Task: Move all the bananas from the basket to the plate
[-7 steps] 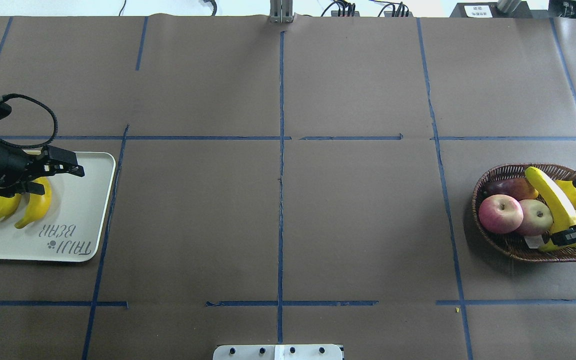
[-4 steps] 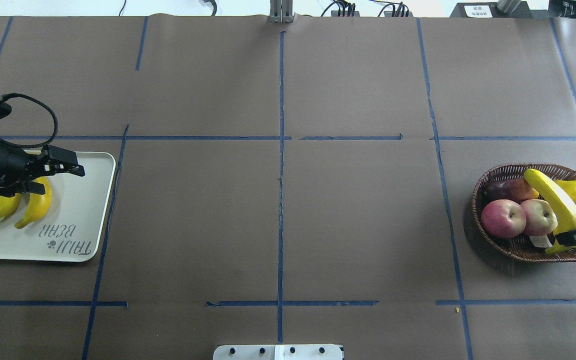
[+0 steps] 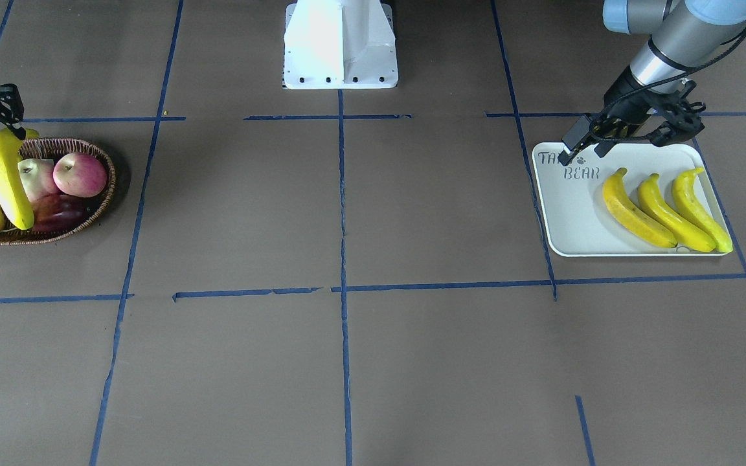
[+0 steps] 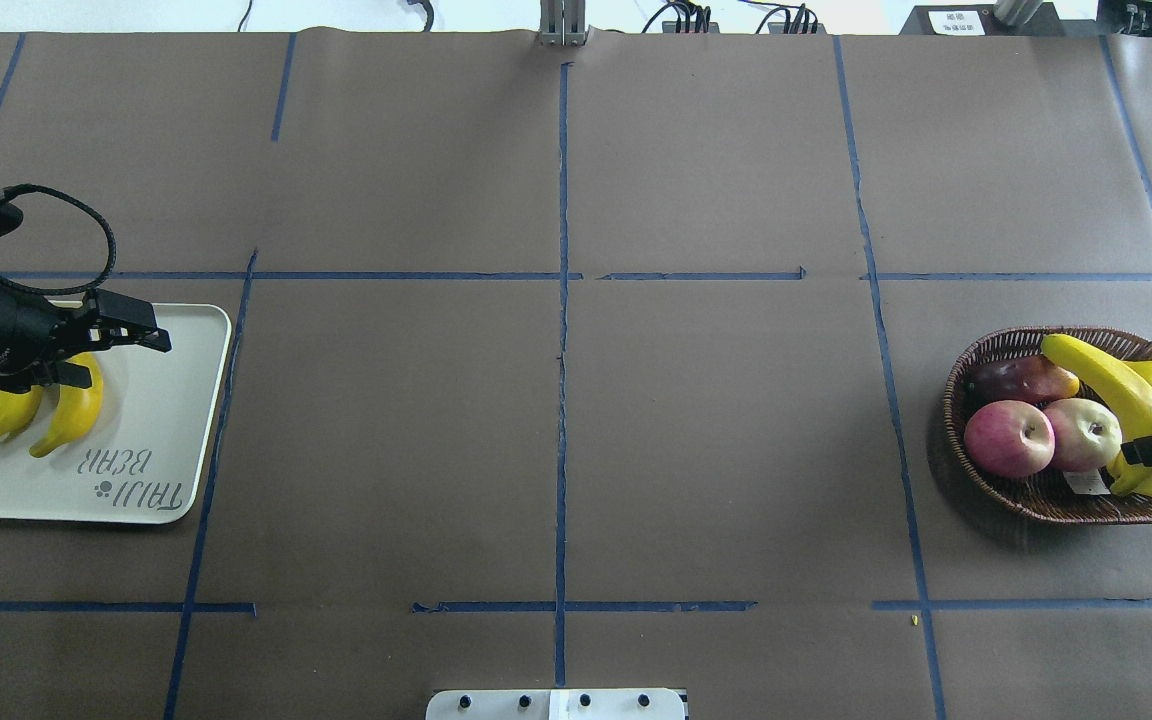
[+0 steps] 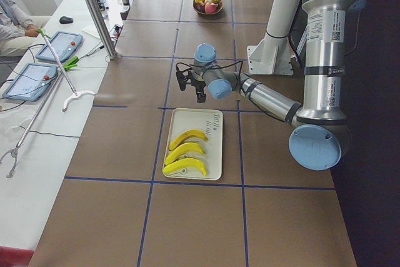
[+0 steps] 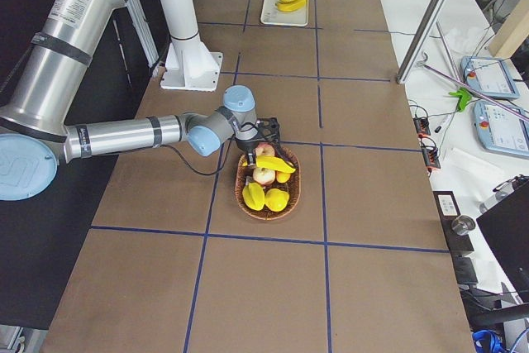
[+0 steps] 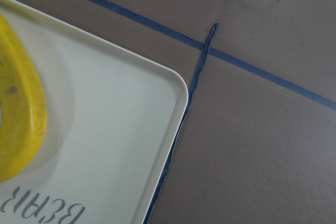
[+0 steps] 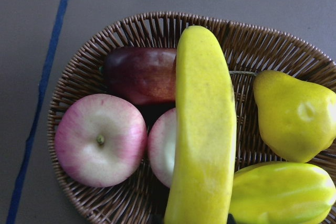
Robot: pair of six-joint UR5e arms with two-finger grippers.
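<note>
Three bananas point(image 3: 635, 210) lie side by side on the plate point(image 3: 567, 220), which also shows in the overhead view point(image 4: 166, 420). My left gripper point(image 3: 583, 145) is open and empty above the plate's corner by the print. The fourth banana point(image 4: 1106, 380) lies slanted across the fruit in the basket point(image 4: 956, 400). My right gripper point(image 4: 1151, 450) is shut on this banana's near end, at the view's right edge. In the right wrist view the banana point(image 8: 205, 129) runs up from between the fingers over the basket point(image 8: 157, 22).
The basket also holds two apples point(image 4: 1008, 438), a dark red fruit point(image 4: 1011, 380), a yellow pear point(image 8: 294, 116) and a stubby yellow-green fruit point(image 8: 283, 192). Blue tape lines cross the brown table. The robot base point(image 3: 340, 45) stands at the middle of the near edge.
My right gripper has risen a little with the banana's end in it, and the banana has swung with it. The left gripper has barely moved.
</note>
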